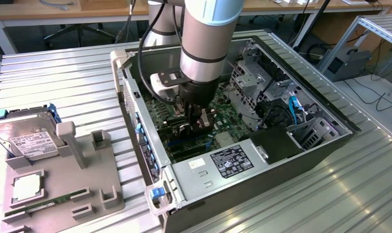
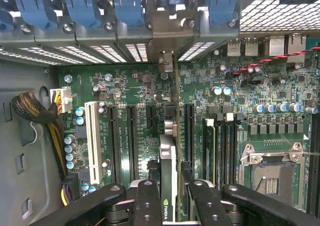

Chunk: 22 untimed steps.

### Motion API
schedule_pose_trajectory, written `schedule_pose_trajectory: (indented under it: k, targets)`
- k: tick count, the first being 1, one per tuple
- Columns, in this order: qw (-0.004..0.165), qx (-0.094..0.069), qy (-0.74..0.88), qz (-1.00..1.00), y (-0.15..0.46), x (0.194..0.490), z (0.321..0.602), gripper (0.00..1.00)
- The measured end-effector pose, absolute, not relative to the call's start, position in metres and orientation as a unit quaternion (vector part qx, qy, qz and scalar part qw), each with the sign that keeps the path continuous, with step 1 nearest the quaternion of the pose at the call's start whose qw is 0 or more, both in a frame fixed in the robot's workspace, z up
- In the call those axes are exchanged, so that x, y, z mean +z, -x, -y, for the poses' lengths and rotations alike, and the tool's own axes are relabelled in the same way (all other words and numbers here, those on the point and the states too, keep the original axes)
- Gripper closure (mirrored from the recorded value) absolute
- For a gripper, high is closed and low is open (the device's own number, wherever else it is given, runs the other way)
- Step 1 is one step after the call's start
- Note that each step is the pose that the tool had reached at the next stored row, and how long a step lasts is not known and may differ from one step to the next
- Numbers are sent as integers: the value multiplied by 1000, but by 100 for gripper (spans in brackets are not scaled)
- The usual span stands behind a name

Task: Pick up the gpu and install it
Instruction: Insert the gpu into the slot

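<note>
Hanging low inside the open computer case [image 1: 325,121], the gripper [image 2: 168,196] is seen with its fingers [image 2: 146,201] pressed against the two faces of the gpu [image 2: 167,171], which is held on edge between them. The card is carried directly below the tool, its long edge running ahead of the fingers across the motherboard [image 2: 235,101], and its metal bracket [image 2: 167,31] is reached up at the case's rear slot wall, among the blue retention clips [image 2: 80,6]. The card is lined up along an expansion slot, with other black slots [image 2: 131,141] lying just beside the fingers on one side and the memory slots [image 2: 222,146] on the other. The insertion step is judged to be in hand; whether the connector edge is fully seated cannot be told. A straight push down along the card's plane would be called for, with no sideways tilt, since the neighbouring components stand close.
</note>
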<state>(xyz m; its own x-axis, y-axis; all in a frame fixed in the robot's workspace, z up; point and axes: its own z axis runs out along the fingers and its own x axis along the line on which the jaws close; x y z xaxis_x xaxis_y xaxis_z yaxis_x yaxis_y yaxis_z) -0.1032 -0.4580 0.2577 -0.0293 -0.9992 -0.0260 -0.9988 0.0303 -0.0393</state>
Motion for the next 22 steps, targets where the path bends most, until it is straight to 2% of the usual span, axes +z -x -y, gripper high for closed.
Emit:
schedule_pose_trajectory:
  k: [22]
  targets:
    - [23, -5, 696, -717, 106, 253, 458, 73]
